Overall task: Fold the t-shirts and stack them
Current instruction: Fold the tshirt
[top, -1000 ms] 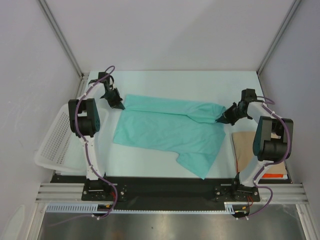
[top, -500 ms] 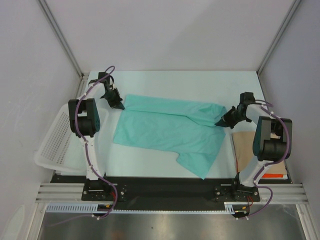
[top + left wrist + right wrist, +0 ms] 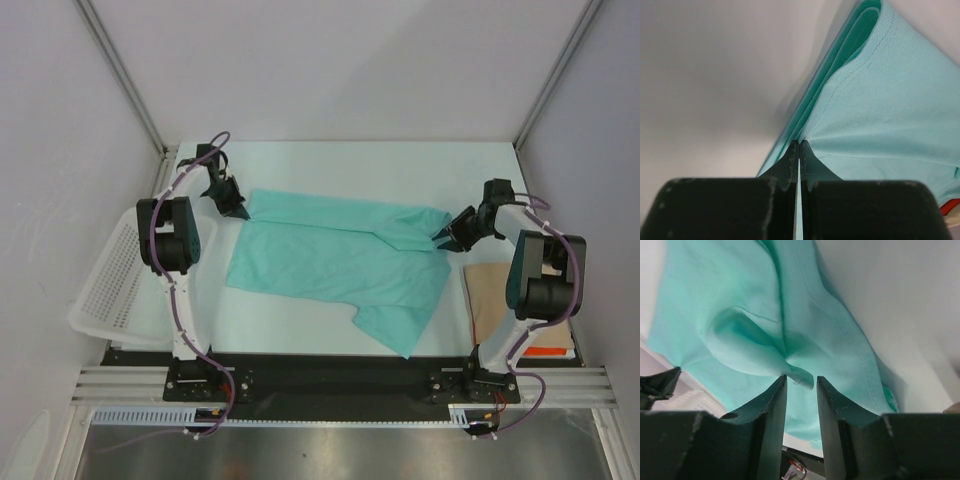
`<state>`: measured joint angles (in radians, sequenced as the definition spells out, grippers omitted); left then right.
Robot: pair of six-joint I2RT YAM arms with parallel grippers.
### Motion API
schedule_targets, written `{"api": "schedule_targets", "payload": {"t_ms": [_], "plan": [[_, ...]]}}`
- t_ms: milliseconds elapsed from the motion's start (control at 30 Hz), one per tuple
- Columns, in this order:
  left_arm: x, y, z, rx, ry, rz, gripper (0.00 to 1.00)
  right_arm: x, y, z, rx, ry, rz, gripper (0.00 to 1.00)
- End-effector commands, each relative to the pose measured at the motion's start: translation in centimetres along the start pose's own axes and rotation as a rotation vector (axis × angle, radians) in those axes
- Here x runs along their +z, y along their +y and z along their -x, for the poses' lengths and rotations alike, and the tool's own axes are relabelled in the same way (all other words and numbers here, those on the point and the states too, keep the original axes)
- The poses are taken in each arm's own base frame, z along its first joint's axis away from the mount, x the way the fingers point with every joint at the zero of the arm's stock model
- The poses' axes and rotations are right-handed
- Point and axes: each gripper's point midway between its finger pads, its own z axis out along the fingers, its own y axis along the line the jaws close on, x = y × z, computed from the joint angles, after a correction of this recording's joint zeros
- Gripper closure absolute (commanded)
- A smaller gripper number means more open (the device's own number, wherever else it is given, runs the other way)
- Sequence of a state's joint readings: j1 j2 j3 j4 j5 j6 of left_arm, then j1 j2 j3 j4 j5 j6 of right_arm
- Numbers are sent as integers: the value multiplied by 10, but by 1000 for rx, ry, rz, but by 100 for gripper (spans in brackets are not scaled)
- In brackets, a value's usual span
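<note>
Robot lab test cell; white panel walls (image 3: 330, 70) and aluminium posts (image 3: 120, 75) box in the table (image 3: 400, 160) from 9 through 12 to 3 o'clock; left arm (image 3: 170, 240) and right arm (image 3: 540, 270) bolted to slotted rail (image 3: 340, 385) at 6 o'clock.

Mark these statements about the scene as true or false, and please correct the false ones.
1. The left claw is shut on the shirt. True.
2. The right claw has its jaws pressed fully together. False: the jaws stand apart, with a fold of the shirt at their tips.
3. The shirt lies inside the basket. False: it lies spread on the table, and the basket stands at the table's left side.
4. A brown cardboard sheet lies at the table's right side. True.
</note>
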<state>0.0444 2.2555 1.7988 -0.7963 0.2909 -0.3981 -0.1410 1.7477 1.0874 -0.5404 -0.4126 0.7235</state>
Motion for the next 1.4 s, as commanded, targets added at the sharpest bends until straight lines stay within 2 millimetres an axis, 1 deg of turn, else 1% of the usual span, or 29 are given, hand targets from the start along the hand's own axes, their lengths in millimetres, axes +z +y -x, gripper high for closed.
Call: {"api": "schedule_targets", "payload": {"t_ms": [0,67,100,133,167,200,267,333,400,533,667,700,767,800,833,867,900,967,1033,1133,1167,1233,1267,1300,1333,1367], "plan": [[-10,0,13,25,-40,0,100,-5,34,49,-54,-129,67,64],[-10,0,15,23,-42,-3,100,-2,40,60,-54,-134,60,64],[-12,-1,15,27,-42,-4,100,-2,49,68,-61,-135,83,64],[-13,-2,15,28,-46,-4,100,-1,53,70,-67,-135,93,63],[-14,-2,16,27,-49,-4,100,0,57,72,-69,-135,100,59],[-15,-1,17,29,-53,-3,100,7,53,75,-61,-129,78,58],[-14,-2,17,31,-54,0,100,10,55,78,-59,-111,49,58],[-14,-1,17,29,-50,-2,100,16,51,77,-52,-101,22,59],[-15,-4,17,31,-51,-9,100,19,45,76,-46,-105,-4,60],[-15,-3,17,33,-51,-9,100,25,41,77,-66,-104,-14,62],[-14,-2,17,33,-49,-3,100,32,34,86,-107,-119,-48,63],[-14,-2,17,35,-51,-2,100,31,35,90,-116,-128,-54,63],[-14,-1,17,32,-50,8,99,32,30,91,-135,-122,-82,63],[-17,-1,18,30,-56,10,93,31,28,94,-144,-130,-94,63],[-19,-1,16,28,-54,19,78,29,29,96,-170,-135,-96,63],[-21,3,16,23,-63,38,73,28,29,97,-181,-138,-100,62],[-29,2,20,23,-85,45,71,29,32,100,-192,-141,-95,62],[-36,0,21,12,-105,50,69,31,33,98,-208,-124,-89,62],[-46,-7,24,9,-127,33,69,33,38,98,-225,-122,-73,62],[-53,-24,26,18,-138,-13,73,35,40,98,-259,-128,-80,62],[-53,-33,25,32,-139,-27,73,34,43,100,-265,-136,-81,62],[-55,-50,27,56,-140,-70,75,37,41,103,-266,-139,-95,62],[-48,-50,27,55,-123,-78,75,36,42,105,-270,-141,-93,63],[-46,-69,24,88,-118,-105,76,37,42,106,-272,-143,-99,63],[-42,-76,22,95,-104,-133,77,38,41,106,-275,-138,-104,64],[-33,-83,21,102,-89,-149,77,40,39,107,-276,-135,-110,65]]}}
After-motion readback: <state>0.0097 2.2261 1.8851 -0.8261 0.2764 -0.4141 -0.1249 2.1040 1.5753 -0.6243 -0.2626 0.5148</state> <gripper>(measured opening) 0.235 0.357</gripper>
